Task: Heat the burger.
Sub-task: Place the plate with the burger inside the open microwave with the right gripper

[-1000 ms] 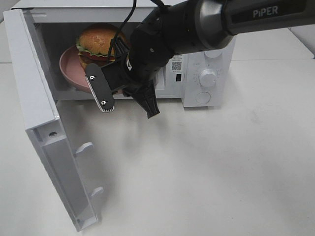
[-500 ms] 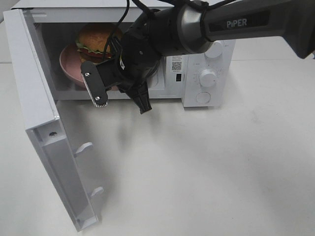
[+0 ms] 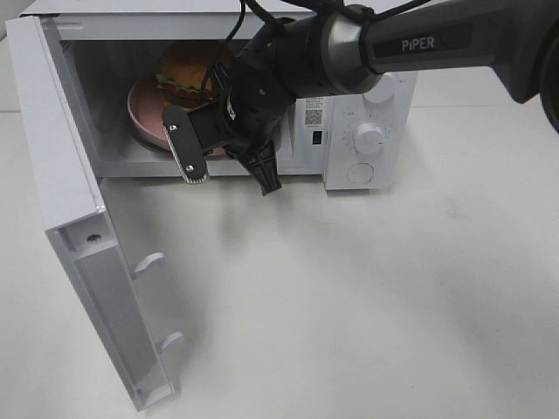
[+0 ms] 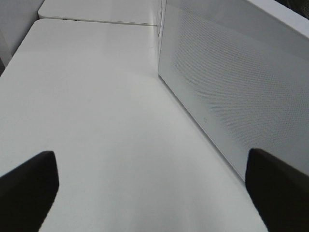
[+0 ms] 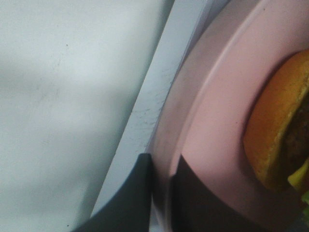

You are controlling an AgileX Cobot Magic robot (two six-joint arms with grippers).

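1 open microwave (image 3: 384, 105) holds the pink plate (image 3: 142, 112) with the burger (image 3: 183, 63) inside. Our right gripper (image 5: 163, 193) pinches the plate's rim; we should push level and deeper before letting go. Our left gripper (image 4: 149, 193) hangs aside, jaws spread.

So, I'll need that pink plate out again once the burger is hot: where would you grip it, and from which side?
I'd pinch the pink plate by its thin raised rim at the edge nearest the open front of the microwave, coming in through that opening. The burger sits further in, and walls close off the other sides. The right hand pinches the rim this way.
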